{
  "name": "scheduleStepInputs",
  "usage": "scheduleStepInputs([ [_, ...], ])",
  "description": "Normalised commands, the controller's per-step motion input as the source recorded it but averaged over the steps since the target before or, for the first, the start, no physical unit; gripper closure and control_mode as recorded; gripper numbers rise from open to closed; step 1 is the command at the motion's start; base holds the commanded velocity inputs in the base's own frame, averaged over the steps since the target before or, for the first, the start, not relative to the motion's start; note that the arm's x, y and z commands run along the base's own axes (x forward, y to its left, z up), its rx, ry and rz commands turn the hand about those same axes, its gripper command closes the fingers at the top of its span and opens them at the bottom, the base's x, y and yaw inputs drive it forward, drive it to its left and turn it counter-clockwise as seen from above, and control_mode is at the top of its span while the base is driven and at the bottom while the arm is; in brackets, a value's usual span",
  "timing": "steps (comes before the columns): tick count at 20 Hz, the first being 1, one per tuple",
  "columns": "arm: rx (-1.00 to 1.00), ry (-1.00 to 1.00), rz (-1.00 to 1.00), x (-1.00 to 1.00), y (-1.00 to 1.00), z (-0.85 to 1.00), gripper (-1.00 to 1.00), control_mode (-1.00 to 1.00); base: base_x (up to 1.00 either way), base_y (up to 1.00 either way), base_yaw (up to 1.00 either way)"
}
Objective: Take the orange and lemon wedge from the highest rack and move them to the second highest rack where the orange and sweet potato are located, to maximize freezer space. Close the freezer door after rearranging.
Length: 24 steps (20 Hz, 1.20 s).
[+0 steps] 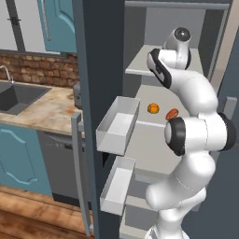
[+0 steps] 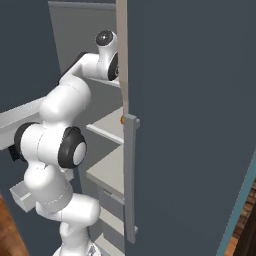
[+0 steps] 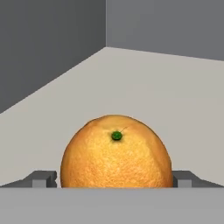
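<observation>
I see 1 orange (image 3: pixel 116 153) on the highest rack (image 3: pixel 175 100), between my 2 fingers (image 3: pixel 42 178), spread apart, not clamped.

Dark sink (image 1: pixel 18 98) in marbled counter (image 1: pixel 44 112), brick backsplash (image 1: pixel 42 70), teal cupboards (image 1: pixel 16 158).

The scene is lit evenly and softly, as rendered, with no single light source to be made out. No hard shadows are cast; the inside of the freezer (image 1: pixel 158 140) is shaded only in flat tones of pale and darker grey. Mild highlights are seen on the white arm's rounded shells. In the hand view the near orange (image 3: pixel 116 153) is shown sharp and bright. Slight softness and blocky compression are noticed at edges; no glare or edge distortion is seen.
</observation>
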Motion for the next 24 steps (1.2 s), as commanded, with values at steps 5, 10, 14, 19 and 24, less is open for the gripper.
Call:
scheduleStepInputs([
  [5, 0.0, 0.0, 0.0, 0.21, 0.0, 0.0, -1.0, -1.0, 0.0, 0.0, 0.0],
  [10, 0.0, 0.0, 0.03, 0.19, 0.0, -0.03, -1.0, -1.0, 0.0, 0.0, 0.0],
  [14, 0.0, 0.0, 0.03, 0.07, 0.0, -0.19, 1.0, -1.0, 0.0, 0.0, 0.0],
  [19, 0.0, 0.0, 0.02, 0.0, -0.01, -0.34, 1.0, -1.0, 0.0, 0.0, 0.0],
  [24, 0.0, 0.0, 0.02, -0.07, -0.01, -0.21, 1.0, -1.0, 0.0, 0.0, 0.0],
])
